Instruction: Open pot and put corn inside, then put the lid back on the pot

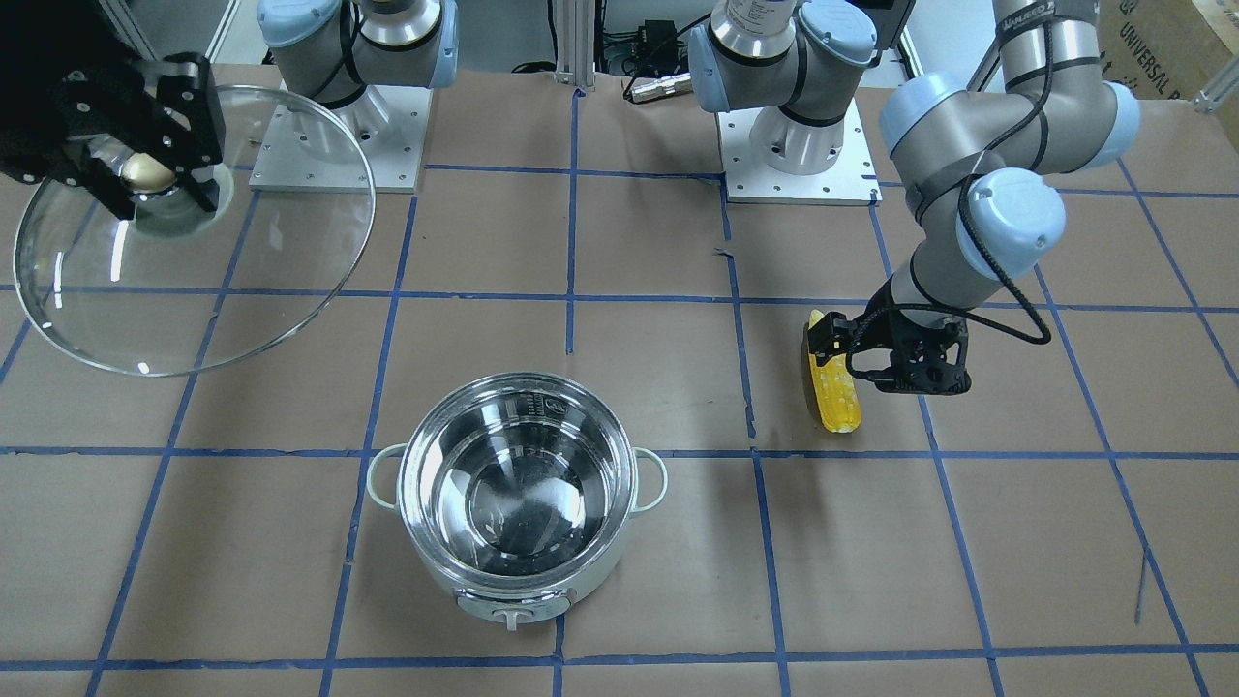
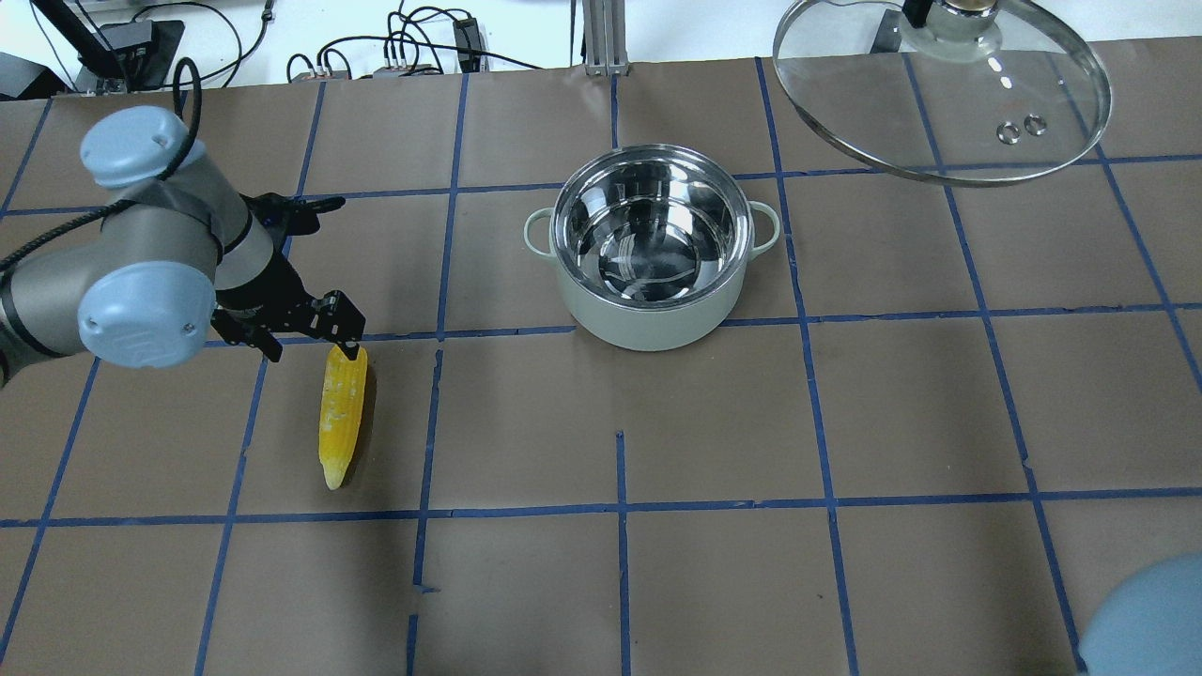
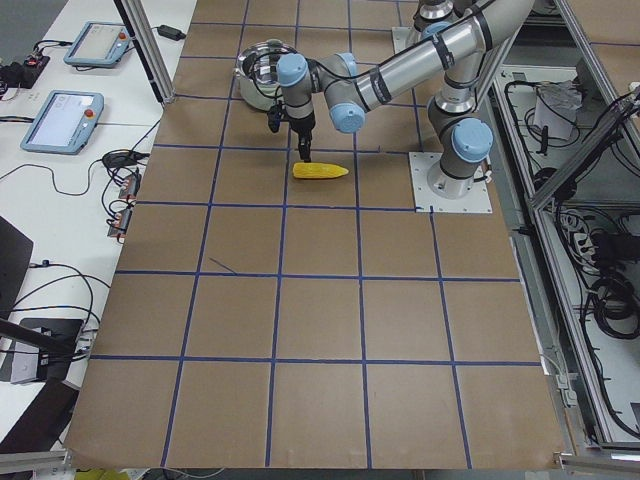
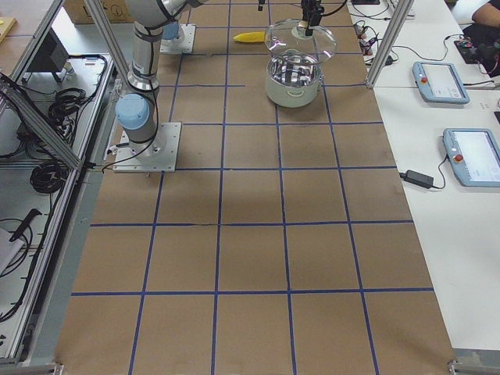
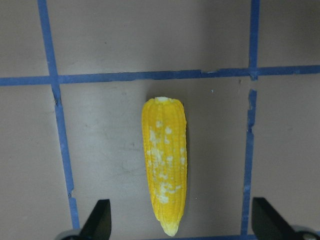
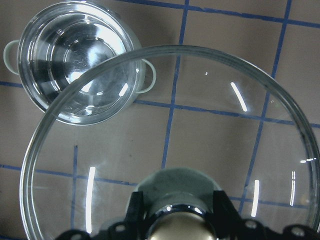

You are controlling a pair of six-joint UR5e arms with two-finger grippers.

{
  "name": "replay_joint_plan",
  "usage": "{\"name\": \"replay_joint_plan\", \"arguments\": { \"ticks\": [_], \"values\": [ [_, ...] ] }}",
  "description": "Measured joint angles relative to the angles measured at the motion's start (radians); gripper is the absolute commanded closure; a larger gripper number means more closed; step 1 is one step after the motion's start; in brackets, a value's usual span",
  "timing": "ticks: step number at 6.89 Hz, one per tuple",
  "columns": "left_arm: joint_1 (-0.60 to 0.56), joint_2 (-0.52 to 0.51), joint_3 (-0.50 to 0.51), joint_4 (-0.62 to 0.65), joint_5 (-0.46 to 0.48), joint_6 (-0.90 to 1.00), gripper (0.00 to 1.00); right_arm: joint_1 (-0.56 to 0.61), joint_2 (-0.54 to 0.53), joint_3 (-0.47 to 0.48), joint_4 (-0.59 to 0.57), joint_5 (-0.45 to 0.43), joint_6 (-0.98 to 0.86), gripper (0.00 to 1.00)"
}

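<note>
On table, to pot's [image 2: 648, 314] left, corn [image 5: 164, 160] lies flat beneath left gripper [image 5: 181, 214], jaws apart. Right gripper [image 1: 145, 179] clamped on lid [image 1: 194, 290], aloft. We recommend: descend centred, straddle cob mid-length, close firmly.

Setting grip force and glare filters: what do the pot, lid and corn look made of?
Pot: metal. The inside looks like polished steel, going by its mirror reflections. The outside has a matte pale grey-green coat, likely enamel or paint.
Lid: clear glass, fully see-through with bright streak glints and a shiny metal rim band.
Corn: glossy yellow with pale scuffed patches, probably a plastic or rubber replica, though I can't confirm that.
</note>
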Motion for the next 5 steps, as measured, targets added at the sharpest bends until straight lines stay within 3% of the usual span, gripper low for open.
{"name": "replay_joint_plan", "arguments": {
  "ticks": [1,4,5],
  "values": [
    [0.000,-0.031,-0.050,0.086,0.002,0.002,0.08,0.000,-0.025,0.060,-0.021,0.010,0.000,0.95],
    [-0.001,-0.113,-0.088,0.201,0.008,0.003,0.77,-0.031,-0.149,0.333,-0.211,-0.021,-0.017,0.94],
    [-0.001,-0.114,-0.085,0.204,0.008,0.004,0.78,-0.047,-0.185,0.401,-0.265,-0.039,-0.021,0.94]
  ]
}}
